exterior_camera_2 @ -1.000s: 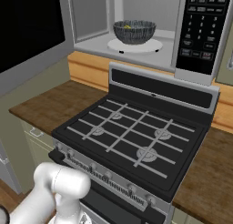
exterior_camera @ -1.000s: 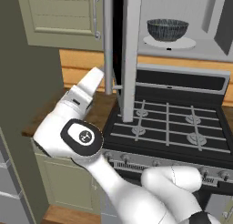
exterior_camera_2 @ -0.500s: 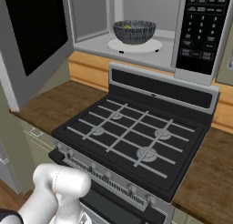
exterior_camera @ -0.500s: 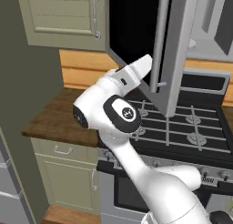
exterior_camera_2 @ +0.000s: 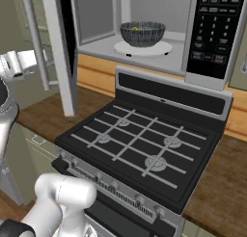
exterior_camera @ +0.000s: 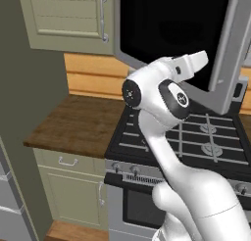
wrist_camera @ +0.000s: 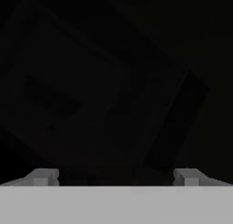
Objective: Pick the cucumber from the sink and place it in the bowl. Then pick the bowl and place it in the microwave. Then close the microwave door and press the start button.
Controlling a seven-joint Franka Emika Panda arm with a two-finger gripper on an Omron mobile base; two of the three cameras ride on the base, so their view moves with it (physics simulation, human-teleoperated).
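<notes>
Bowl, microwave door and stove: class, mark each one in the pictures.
bowl [exterior_camera_2: 142, 33], right base view, ribbed front wall
microwave door [exterior_camera: 171, 34], left base view, black glass panel
stove [exterior_camera_2: 144, 149], right base view, burner grates

The microwave door [exterior_camera: 171, 34] is glossy black glass in a matt grey metal frame. The bowl [exterior_camera_2: 142, 33], at 12 o'clock, looks finely ribbed; the countertop [exterior_camera: 73, 122] is dark matt wood.

bowl [exterior_camera_2: 142, 33]: dark grey-blue (fine ribbing) | microwave door [exterior_camera: 171, 34]: black glass, grey frame | turntable [exterior_camera_2: 144, 48]: white
</notes>
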